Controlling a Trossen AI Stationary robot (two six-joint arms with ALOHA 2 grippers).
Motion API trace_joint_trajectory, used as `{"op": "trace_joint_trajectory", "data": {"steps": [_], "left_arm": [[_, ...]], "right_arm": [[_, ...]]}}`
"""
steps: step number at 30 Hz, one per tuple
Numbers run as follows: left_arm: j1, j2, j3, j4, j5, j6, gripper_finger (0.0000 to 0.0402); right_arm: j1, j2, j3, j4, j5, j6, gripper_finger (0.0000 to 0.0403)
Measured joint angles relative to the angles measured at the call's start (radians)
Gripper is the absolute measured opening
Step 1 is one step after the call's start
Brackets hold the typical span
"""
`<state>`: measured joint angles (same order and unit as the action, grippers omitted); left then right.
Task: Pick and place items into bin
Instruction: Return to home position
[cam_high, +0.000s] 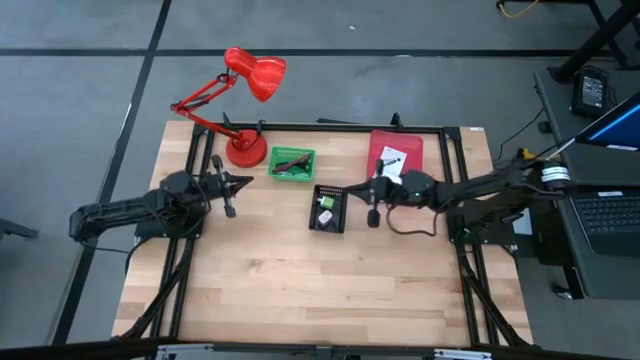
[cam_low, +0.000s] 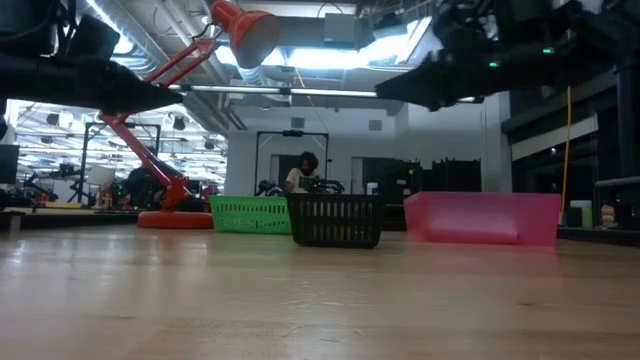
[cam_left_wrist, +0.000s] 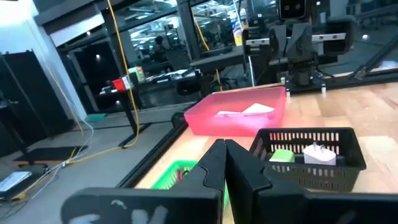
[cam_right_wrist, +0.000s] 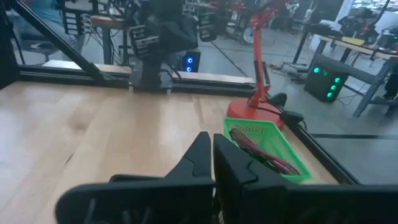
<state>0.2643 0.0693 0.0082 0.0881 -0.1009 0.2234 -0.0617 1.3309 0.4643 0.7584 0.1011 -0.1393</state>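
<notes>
My left gripper (cam_high: 246, 184) hovers shut and empty over the table's left part, pointing level toward the right. My right gripper (cam_high: 349, 190) is shut and empty too. It points left, level, above the right rim of a black mesh basket (cam_high: 328, 209). That basket holds a green piece (cam_left_wrist: 283, 155) and a white piece (cam_left_wrist: 319, 154). A green basket (cam_high: 291, 163) at the back holds maroon and black cords (cam_right_wrist: 264, 157). In the pink bin (cam_high: 397, 152) at the back right lie flat white packets (cam_left_wrist: 245, 111).
A red desk lamp (cam_high: 246, 95) stands at the back left, its base (cam_right_wrist: 252, 112) beside the green basket. A black frame (cam_high: 320, 127) runs around the tabletop. The near half of the wooden table (cam_high: 310, 285) is bare. A person (cam_low: 303, 172) sits far behind the table.
</notes>
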Motion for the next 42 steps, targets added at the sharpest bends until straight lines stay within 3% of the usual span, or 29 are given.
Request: {"op": "trace_joint_trajectory", "data": {"steps": [5, 14, 26, 33, 42], "left_arm": [[0.068, -0.031, 0.000, -0.044, 0.101, -0.038, 0.0003], [0.089, -0.032, 0.000, -0.046, 0.138, -0.082, 0.0003], [0.088, -0.032, 0.000, -0.047, 0.148, -0.213, 0.0003], [0.088, -0.032, 0.000, -0.047, 0.146, -0.264, 0.0003], [0.088, -0.032, 0.000, -0.047, 0.146, -0.263, 0.0003]], "right_arm": [[-0.001, -0.153, -0.122, -0.003, 0.001, 0.034, 0.0000], [-0.001, -0.423, -0.279, -0.016, 0.002, 0.061, 0.0000], [0.000, -0.772, -0.305, -0.427, -0.008, 0.079, 0.0000], [0.000, -0.879, -0.310, -0.564, -0.104, 0.080, 0.0000], [0.000, -1.003, -0.423, -0.470, -0.159, 0.023, 0.0000]]}}
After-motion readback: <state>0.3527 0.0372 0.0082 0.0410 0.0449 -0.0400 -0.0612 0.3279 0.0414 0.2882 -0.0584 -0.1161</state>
